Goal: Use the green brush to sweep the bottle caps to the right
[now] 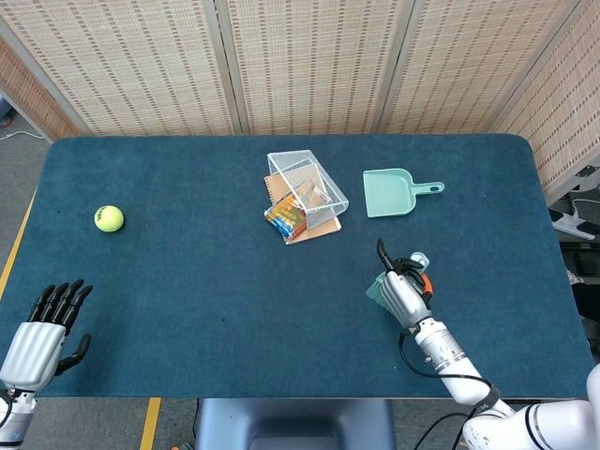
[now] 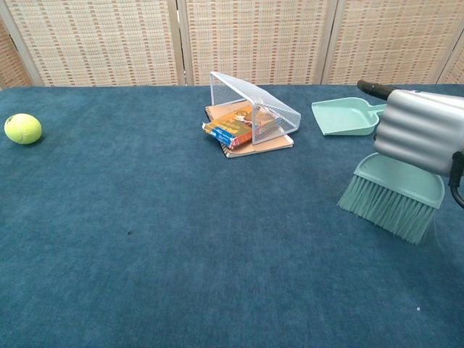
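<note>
My right hand [image 1: 404, 292] [image 2: 423, 138] grips the green brush [image 2: 395, 191] by its handle, bristles down on the blue table [image 1: 187, 281]. In the head view only a sliver of the brush [image 1: 375, 290] shows left of the hand. A white bottle cap [image 1: 419, 259] lies just beyond the hand, and an orange bit [image 1: 425, 279] shows at its right side. No caps are visible in the chest view. My left hand [image 1: 42, 328] rests at the table's near left corner, fingers straight, holding nothing.
A green dustpan [image 1: 394, 192] [image 2: 342, 116] lies behind the brush. A tipped wire basket [image 1: 307, 187] [image 2: 254, 104] sits over books [image 2: 239, 134] at mid-table. A tennis ball [image 1: 109, 217] [image 2: 22, 128] is far left.
</note>
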You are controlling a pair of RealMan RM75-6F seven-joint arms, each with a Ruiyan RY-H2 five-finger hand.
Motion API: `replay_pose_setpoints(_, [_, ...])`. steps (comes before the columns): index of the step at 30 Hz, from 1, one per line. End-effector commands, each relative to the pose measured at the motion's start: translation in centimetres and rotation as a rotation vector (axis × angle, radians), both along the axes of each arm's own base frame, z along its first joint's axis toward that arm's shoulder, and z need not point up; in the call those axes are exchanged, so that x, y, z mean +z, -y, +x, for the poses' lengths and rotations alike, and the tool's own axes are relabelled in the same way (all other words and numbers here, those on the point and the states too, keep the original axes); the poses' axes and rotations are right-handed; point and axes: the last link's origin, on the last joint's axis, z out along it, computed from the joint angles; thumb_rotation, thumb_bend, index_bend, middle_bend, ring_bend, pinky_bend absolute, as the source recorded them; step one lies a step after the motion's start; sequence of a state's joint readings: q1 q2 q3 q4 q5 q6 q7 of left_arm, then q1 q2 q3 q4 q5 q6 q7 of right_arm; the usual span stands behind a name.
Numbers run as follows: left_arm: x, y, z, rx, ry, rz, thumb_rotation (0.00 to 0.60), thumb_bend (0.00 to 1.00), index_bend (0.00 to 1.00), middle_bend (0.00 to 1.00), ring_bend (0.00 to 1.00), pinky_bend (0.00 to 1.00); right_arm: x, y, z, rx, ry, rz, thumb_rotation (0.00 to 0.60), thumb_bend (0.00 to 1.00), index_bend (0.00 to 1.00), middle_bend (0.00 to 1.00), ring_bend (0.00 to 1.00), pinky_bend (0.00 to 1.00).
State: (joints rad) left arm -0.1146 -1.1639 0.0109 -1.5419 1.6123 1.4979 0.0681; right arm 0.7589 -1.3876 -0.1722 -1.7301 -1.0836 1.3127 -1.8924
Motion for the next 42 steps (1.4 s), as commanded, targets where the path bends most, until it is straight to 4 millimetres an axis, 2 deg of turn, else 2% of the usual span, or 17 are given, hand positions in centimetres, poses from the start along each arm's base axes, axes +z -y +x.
replay_pose_setpoints(1, [0.0, 0.0, 0.0, 0.002, -0.001, 0.0, 0.6, 0.44, 0.0, 0.0, 0.0, 0.05, 0.0, 0.8, -0.9, -0.012, -0.026, -0.035, 0.6, 0.6, 0.95, 0.8, 0.57, 0.0])
replay_pose_setpoints(8, [-0.4, -0.2, 0.2, 0.004, -0.007, -0.001, 0.6, 0.44, 0.0, 0.0, 0.0, 0.05, 0.1, 2.1, -2.2, -0.018, -0.07, -0.087, 0.6, 0.6, 0.95, 0.8, 0.57, 0.0])
replay_pose_setpoints(24, [-0.4, 0.1, 0.2, 0.005, -0.012, -0.004, 0.6, 0.44, 0.0, 0.0, 0.0, 0.05, 1.7, 2.9, -5.6, -0.035, -0.192, -0.195, 0.6, 0.6, 0.95, 0.8, 0.57, 0.0])
replay_pose_setpoints(27, [-0.4, 0.1, 0.2, 0.003, -0.012, -0.005, 0.6, 0.44, 0.0, 0.0, 0.0, 0.05, 2.2, 3.1, -5.5, -0.035, -0.146, -0.201, 0.6, 0.6, 0.95, 0.8, 0.57, 0.0])
replay_pose_setpoints(33, [-0.1, 0.3, 0.2, 0.003, -0.007, 0.004, 0.6, 0.44, 0.0, 0.0, 0.0, 0.05, 4.8, 3.1, -4.5, -0.095, 0.149, -0.221, 0.6, 0.6, 0.95, 0.8, 0.57, 0.0])
replay_pose_setpoints(37, [-0.2, 0.3, 0.2, 0.002, -0.008, -0.001, 0.6, 0.44, 0.0, 0.0, 0.0, 0.05, 6.8, 2.4, -4.4, -0.164, 0.373, -0.223, 0.6, 0.6, 0.95, 0.8, 0.57, 0.0])
replay_pose_setpoints(40, [-0.2, 0.3, 0.3, 0.001, -0.008, -0.001, 0.6, 0.44, 0.0, 0.0, 0.0, 0.05, 7.1, 2.1, -4.4, -0.179, 0.415, -0.218, 0.6, 0.6, 0.95, 0.8, 0.57, 0.0])
replay_pose_setpoints(42, [-0.3, 0.3, 0.3, 0.0, -0.008, -0.002, 0.6, 0.44, 0.0, 0.0, 0.0, 0.05, 7.9, 1.5, -4.5, -0.205, 0.517, -0.215, 0.6, 0.6, 0.95, 0.8, 0.57, 0.0])
